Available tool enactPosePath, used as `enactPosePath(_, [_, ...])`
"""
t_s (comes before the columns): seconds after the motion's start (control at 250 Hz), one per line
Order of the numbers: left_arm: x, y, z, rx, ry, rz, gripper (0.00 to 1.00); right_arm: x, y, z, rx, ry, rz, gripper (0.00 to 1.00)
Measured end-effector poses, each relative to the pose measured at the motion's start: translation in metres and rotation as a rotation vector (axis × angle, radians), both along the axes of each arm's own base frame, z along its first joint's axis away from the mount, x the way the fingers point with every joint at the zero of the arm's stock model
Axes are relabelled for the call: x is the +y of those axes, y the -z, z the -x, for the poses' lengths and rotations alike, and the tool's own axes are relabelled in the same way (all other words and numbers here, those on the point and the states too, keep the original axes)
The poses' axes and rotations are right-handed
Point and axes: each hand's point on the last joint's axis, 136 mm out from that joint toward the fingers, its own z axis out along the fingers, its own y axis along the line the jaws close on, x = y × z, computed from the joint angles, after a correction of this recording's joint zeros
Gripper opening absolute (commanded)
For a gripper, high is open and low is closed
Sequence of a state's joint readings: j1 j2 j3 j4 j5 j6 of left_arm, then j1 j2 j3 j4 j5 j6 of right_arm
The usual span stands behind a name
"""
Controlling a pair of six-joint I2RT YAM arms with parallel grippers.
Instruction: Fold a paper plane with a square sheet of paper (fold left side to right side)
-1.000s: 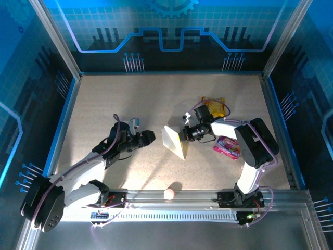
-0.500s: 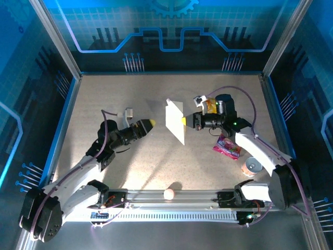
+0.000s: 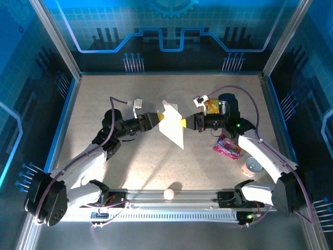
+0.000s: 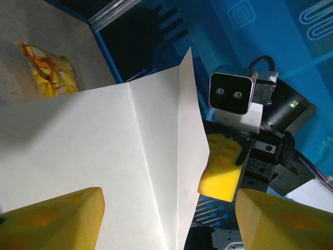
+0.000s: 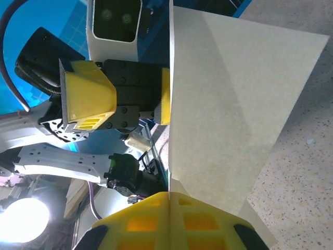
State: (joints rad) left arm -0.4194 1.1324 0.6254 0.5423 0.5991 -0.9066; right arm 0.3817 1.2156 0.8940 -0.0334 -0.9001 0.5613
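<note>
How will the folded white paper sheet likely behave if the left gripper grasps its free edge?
Probably fairly stiff: the folded white paper sheet holds its shape in the air, pinched at one edge by the right gripper. Likely very light, so the open left gripper could push it aside. Its thin free edge may crumple.
</note>
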Motion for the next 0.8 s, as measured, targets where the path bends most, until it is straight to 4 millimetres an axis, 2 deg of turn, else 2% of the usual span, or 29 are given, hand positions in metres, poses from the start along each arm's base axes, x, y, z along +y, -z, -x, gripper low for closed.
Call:
enactPosePath(0.18, [-0.014,-0.002,0.002,-0.017,0.051,-0.003,0.6,0.008,-0.001,0.009,0.016,-0.033,-0.008,0.0])
enactPosePath(0.344, [-0.021,-0.003,0.003,-0.026,0.076,-0.006,0.54,0.014,-0.01,0.009,0.015,-0.046,-0.043,0.0])
enactPosePath(0.667, [-0.027,-0.005,0.003,-0.04,0.095,-0.009,0.27,0.018,-0.007,0.006,0.034,-0.049,-0.048,0.0])
enactPosePath(0.743, [-0.027,-0.005,0.003,-0.048,0.096,-0.013,0.21,0.018,-0.007,0.005,0.033,-0.045,-0.046,0.03])
enactPosePath(0.803, [-0.027,-0.005,0.003,-0.047,0.096,-0.012,0.15,0.018,-0.007,0.005,0.033,-0.041,-0.045,0.09])
